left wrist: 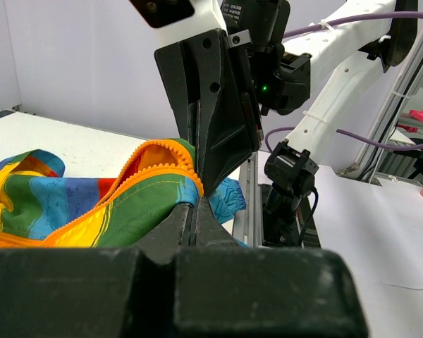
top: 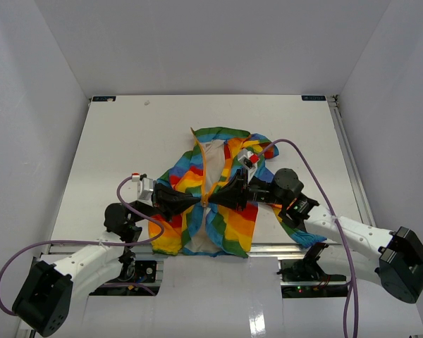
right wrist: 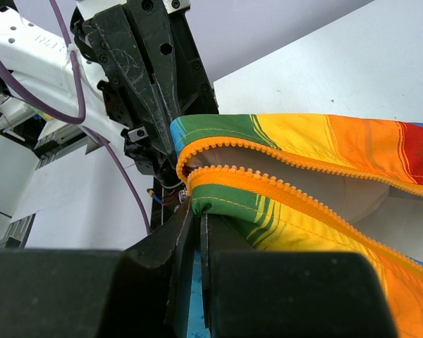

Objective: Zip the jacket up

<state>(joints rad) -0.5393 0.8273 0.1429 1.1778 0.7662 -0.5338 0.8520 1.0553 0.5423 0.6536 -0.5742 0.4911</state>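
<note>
The rainbow-striped jacket (top: 222, 158) lies open in the middle of the white table, cream lining showing. My left gripper (top: 199, 202) and right gripper (top: 213, 200) meet tip to tip over its lower front. In the left wrist view the left gripper (left wrist: 195, 205) is shut on the green and blue edge of the jacket (left wrist: 70, 204) beside the orange zipper (left wrist: 155, 151). In the right wrist view the right gripper (right wrist: 199, 211) is shut on the green edge of the jacket (right wrist: 324, 141) under the orange zipper teeth (right wrist: 268, 190). Both zipper edges are raised and lie close together, unjoined.
The table's metal rail (top: 275, 246) runs along the near edge just below the jacket hem. A purple cable (top: 303, 162) arcs over the right arm. White walls enclose the table (top: 113, 134) on three sides.
</note>
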